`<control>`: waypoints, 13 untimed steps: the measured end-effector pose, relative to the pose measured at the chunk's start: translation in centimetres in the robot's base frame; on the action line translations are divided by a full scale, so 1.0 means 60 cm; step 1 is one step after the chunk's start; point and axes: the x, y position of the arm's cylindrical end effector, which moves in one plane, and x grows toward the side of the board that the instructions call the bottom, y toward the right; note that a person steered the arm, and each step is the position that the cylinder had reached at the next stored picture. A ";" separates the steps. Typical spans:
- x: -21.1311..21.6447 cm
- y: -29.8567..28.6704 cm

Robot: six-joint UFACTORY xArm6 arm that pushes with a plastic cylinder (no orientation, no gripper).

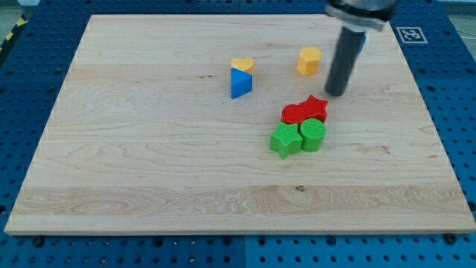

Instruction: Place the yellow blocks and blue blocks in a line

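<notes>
On the wooden worktop (pixel 149 164), the rod's tip (pixel 336 93), which carries no pincer, is moving at four o'clock of the yellow hexagonal block (pixel 309 61), well apart from the yellow heart block (pixel 242 65) touching the blue triangular block (pixel 240 83) at its twelve o'clock.

Non-task clutter: four blocks clustered at about 4 o'clock from board centre. Red star (pixel 315 108) at the cluster's 1 o'clock, touching a red rounded block (pixel 294 115) at its 9 o'clock. Green star-like block (pixel 285 140) and green cylinder (pixel 313 135) touch directly below them. Wooden board (pixel 149 171) sits on a blue perforated table (pixel 461 112); fiducial tag (pixel 410 34) at 2 o'clock.
</notes>
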 end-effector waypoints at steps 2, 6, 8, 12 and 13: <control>-0.109 -0.051; -0.181 -0.169; -0.103 -0.112; -0.097 -0.272; -0.119 -0.205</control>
